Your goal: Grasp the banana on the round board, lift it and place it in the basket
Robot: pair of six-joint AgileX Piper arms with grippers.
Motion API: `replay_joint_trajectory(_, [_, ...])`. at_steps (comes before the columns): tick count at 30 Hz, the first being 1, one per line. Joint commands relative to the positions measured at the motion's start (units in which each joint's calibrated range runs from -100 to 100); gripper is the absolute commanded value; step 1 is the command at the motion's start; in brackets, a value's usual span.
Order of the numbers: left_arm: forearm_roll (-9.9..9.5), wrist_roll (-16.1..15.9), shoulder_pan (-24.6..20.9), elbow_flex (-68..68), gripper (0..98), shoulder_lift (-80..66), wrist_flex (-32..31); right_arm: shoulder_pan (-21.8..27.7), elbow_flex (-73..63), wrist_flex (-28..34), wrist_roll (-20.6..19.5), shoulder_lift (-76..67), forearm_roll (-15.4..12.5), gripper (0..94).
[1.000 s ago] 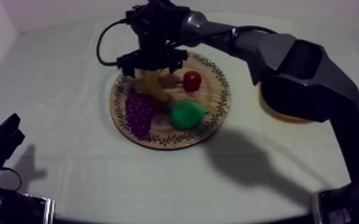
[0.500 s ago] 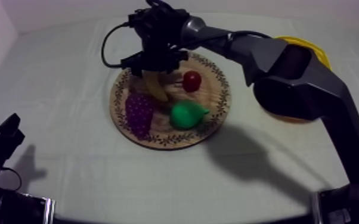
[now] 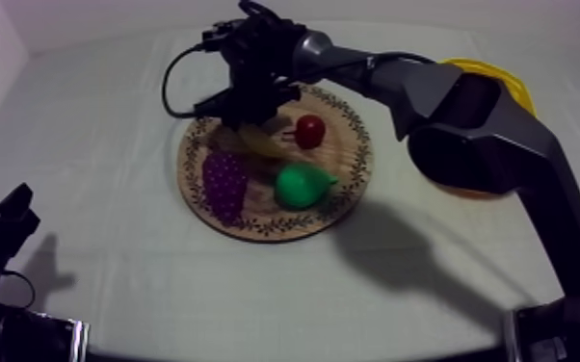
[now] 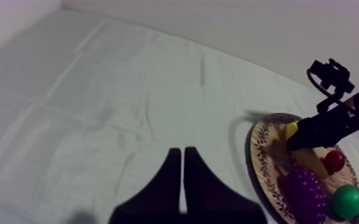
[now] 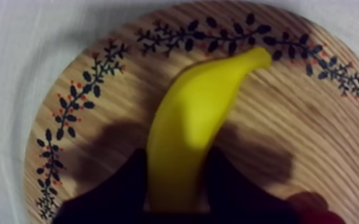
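The yellow banana point(image 5: 200, 119) lies on the round wooden board point(image 5: 92, 113). My right gripper point(image 5: 179, 196) is down over the banana's near end, one black finger point(image 5: 122, 190) pressed against each side of it. From above, the right gripper point(image 3: 248, 114) covers most of the banana point(image 3: 263, 146) at the back of the board point(image 3: 347, 154). The yellow basket point(image 3: 506, 75) stands at the right, half hidden behind the right arm. My left gripper point(image 4: 183, 156) rests low at the table's left, fingers together, holding nothing.
On the board beside the banana lie purple grapes point(image 3: 224, 183), a green pear point(image 3: 302, 185) and a small red fruit point(image 3: 310, 130). Bare cloth spreads to the left and front of the board. The right arm reaches across the table's right half.
My right gripper has sunk onto the banana and its fingers have drawn in from wide apart to its sides. The left arm has kept still.
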Motion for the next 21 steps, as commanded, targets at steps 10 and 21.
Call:
replay_joint_trajectory(10, [-0.02,-0.01,0.00,0.03,0.1,-0.03,0.00,-0.04,1.75,0.13,0.20,-4.22,-0.29,24.9])
replay_joint_trajectory(21, [-0.02,-0.01,0.00,0.03,0.1,-0.03,0.00,1.17,11.72,-2.33,-0.23,-19.39,0.37,25.2])
